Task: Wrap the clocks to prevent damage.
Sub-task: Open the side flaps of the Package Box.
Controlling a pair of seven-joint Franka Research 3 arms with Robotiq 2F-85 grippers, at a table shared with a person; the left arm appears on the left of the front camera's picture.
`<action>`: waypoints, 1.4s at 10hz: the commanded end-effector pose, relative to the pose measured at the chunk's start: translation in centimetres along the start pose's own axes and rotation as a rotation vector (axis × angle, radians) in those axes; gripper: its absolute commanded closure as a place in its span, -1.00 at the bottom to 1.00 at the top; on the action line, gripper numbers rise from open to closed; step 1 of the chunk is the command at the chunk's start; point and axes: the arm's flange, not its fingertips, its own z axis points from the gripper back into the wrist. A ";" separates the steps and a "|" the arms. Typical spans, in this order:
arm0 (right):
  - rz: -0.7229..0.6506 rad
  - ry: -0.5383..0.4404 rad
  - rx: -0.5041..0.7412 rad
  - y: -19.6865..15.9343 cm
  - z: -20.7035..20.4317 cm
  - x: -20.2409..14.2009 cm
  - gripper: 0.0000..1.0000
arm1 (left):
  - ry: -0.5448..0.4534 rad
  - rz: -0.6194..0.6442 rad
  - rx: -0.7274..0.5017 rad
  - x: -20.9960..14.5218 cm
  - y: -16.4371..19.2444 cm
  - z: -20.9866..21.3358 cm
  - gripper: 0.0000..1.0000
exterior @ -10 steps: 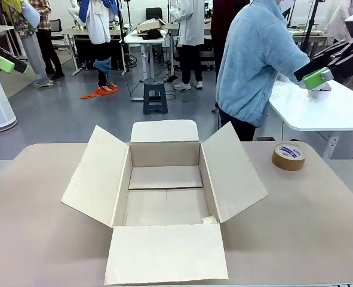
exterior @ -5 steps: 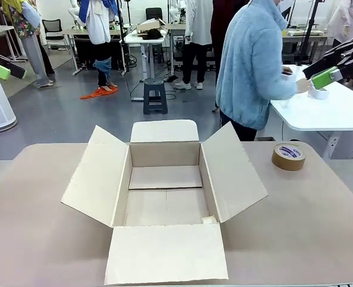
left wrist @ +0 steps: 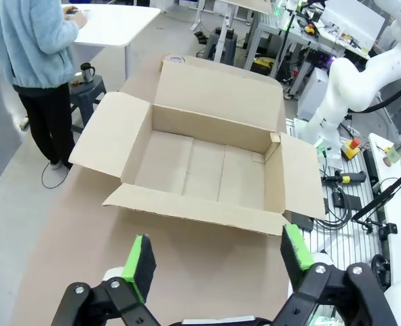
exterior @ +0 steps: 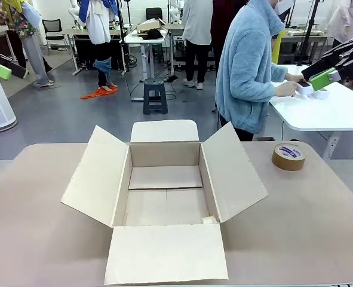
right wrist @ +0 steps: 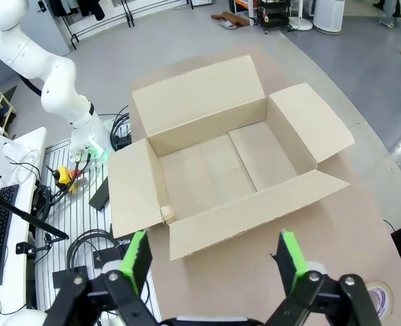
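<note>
- Box (exterior: 164, 154) of plain brown cardboard, all four flaps angled outward, sits on the tabletop (exterior: 33, 227), ahead of and below both end effectors.
- Left end effector (left wrist: 218, 252) and right end effector (right wrist: 212, 255) gape wide, holding nothing.
- Front view adds a person's hand (exterior: 285, 88) at small white objects (exterior: 319, 94), too small to name, just beside the right end effector, with a tape roll (exterior: 288, 156) below it.

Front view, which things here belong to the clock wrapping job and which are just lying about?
Job: open cardboard box, brown tape roll, likely the small items by the person's hand.
Lying about: grey stool, orange cloth on the floor.
</note>
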 end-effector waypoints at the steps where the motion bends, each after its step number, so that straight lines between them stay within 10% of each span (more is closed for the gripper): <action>1: 0.023 0.009 -0.011 0.4 -0.1 -0.5 0.16 | -0.010 -0.041 0.018 -0.4 0.4 0.7 0.17; 2: 0.023 0.009 -0.012 0.4 -0.2 -0.6 1.00 | -0.013 -0.042 0.019 -0.5 0.3 0.7 1.00; 3: 0.027 0.011 -0.016 0.4 -0.3 -0.6 0.19 | -0.015 -0.044 0.012 -0.5 0.4 0.8 0.21; 4: 0.027 0.010 -0.013 0.3 -0.3 -0.6 1.00 | -0.015 -0.044 0.010 -0.5 0.5 0.7 1.00; 14: 0.036 0.011 0.012 0.0 0.4 -1.0 1.00 | 0.012 -0.040 0.014 0.0 1.1 0.5 1.00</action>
